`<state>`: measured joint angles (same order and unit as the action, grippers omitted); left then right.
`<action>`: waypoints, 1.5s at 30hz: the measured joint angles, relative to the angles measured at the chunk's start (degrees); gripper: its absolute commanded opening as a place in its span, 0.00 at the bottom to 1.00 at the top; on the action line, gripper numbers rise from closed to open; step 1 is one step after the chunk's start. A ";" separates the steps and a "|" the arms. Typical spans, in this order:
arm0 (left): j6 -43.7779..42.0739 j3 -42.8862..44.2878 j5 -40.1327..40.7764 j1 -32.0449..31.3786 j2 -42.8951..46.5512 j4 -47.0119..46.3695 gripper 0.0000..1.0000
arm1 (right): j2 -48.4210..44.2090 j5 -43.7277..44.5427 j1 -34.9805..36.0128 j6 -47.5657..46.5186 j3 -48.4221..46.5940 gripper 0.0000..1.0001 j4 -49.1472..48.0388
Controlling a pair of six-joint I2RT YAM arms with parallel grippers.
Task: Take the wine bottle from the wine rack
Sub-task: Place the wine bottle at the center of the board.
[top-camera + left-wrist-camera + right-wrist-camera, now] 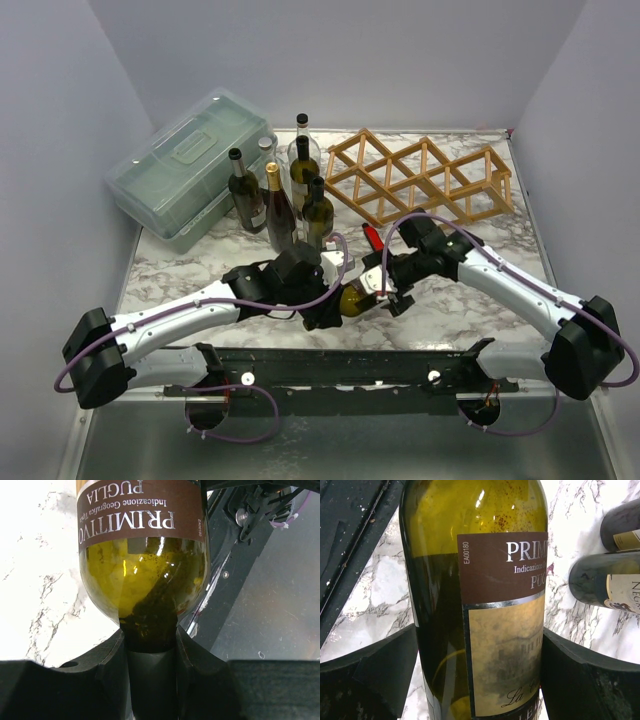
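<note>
A green-glass wine bottle (356, 298) with a brown "Primitivo Puglia" label lies roughly level above the table's front middle, held by my left gripper alone. My left gripper (328, 308) is shut on its dark neck in the left wrist view (150, 652), with the bottle's shoulder (145, 580) just beyond the fingers. My right gripper (386, 288) is closing on its body (480, 580), with fingers (385, 672) on both sides by the label. The light wooden wine rack (422, 180) stands at the back right with no bottle in its cells.
Several wine bottles (282, 200) stand upright at the back centre, and two show in the right wrist view (605, 585). A translucent green-grey lidded box (190, 168) sits at the back left. A small red object (372, 238) lies behind the right gripper. The black mounting rail (340, 365) runs along the front edge.
</note>
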<state>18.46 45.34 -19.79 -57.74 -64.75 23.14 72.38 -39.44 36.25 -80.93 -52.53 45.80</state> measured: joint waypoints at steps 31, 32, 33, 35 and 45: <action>1.42 -0.02 -2.54 0.79 -1.33 0.13 0.27 | -2.43 1.97 1.51 2.38 4.28 0.01 -5.14; 1.53 -0.02 -2.78 0.81 -1.44 0.11 0.32 | -2.58 1.88 1.51 2.75 4.55 0.01 -5.25; 1.68 -0.02 -3.13 0.87 -1.62 0.07 0.38 | -2.67 1.75 1.51 3.06 4.85 0.01 -5.33; 2.03 -0.13 -3.74 0.90 -1.99 -0.13 0.48 | -2.80 1.60 1.51 3.78 5.38 0.00 -5.60; 4.72 -1.03 -4.37 1.66 -1.97 -8.52 0.80 | -3.08 1.09 1.22 8.76 8.41 0.00 -6.23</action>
<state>23.18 44.31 -24.16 -56.07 -66.72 14.61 69.30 -38.35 37.47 -72.16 -44.12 39.57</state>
